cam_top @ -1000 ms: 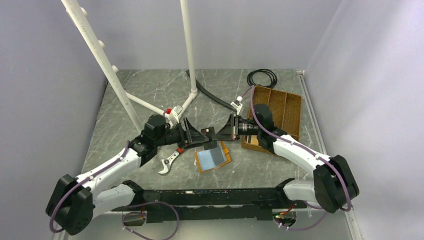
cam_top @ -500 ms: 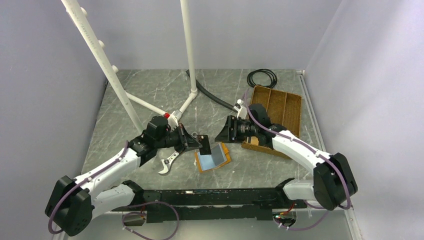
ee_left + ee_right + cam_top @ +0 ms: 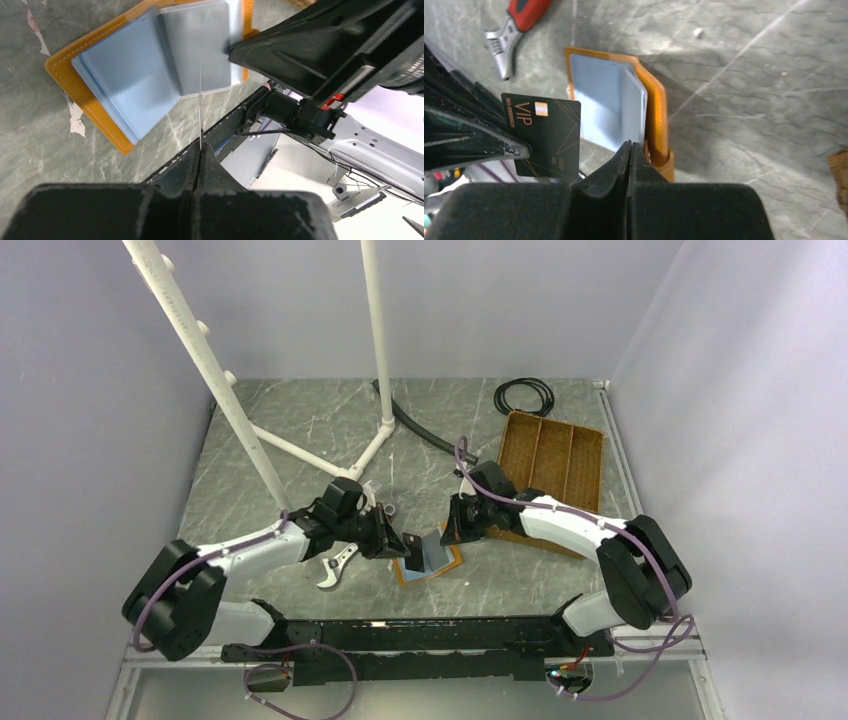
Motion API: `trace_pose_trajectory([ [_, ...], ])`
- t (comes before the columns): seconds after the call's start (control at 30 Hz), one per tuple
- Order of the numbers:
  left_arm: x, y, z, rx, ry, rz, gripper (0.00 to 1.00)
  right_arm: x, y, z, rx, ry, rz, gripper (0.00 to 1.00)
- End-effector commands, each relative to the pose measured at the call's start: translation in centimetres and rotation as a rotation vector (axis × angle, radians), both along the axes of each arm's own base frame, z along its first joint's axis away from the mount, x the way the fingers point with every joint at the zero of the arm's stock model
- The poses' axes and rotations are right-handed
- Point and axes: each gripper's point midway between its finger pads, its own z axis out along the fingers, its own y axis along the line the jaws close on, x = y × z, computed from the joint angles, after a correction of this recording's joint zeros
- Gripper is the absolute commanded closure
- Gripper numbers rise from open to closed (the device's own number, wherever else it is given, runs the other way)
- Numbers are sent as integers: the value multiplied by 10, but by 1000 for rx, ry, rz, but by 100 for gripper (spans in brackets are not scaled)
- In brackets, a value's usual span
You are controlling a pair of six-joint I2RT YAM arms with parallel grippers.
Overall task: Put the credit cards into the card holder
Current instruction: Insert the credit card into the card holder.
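Observation:
The card holder (image 3: 432, 560) lies open on the table, orange-tan outside with bluish panels (image 3: 130, 85). My left gripper (image 3: 398, 541) is shut on a black credit card (image 3: 413, 543) and holds it on edge over the holder's left half. That card shows gold VIP lettering (image 3: 546, 137) in the right wrist view and is only a thin edge-on line (image 3: 200, 100) in the left wrist view. My right gripper (image 3: 453, 530) is shut, its tips (image 3: 630, 146) against the raised grey inner panel (image 3: 631, 107). Whether it pinches that panel I cannot tell.
A red-handled wrench (image 3: 338, 565) lies just left of the holder. The brown divided tray (image 3: 555, 455) stands at the back right, with a black cable coil (image 3: 523, 395) behind it. White pipe legs (image 3: 300, 450) and a black hose (image 3: 420, 430) cross the back of the table.
A second ago both grippers met at the card above the table. The right one let go and dropped to the holder's right side. The left one brought the card down over the holder.

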Motion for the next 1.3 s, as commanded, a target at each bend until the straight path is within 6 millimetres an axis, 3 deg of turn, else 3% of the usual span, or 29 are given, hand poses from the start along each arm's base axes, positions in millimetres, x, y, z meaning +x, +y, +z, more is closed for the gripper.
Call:
trace_pose_trajectory([
  [0.0, 10, -20, 2, -54, -35, -18, 100, 11, -18, -27, -108, -19, -72, 100],
  [0.13, 14, -21, -10, -37, -28, -7, 100, 11, -32, -47, -175, 5, -128, 100],
  [0.33, 12, -23, -21, -40, -6, -17, 100, 8, -35, -63, -197, 42, -126, 100],
  [0.57, 10, -13, -30, 11, 20, 21, 100, 8, -35, -63, -194, 40, -123, 100],
  [1.27, 2, -23, -52, -64, 106, -18, 100, 7, -35, -60, -185, 27, -120, 100],
])
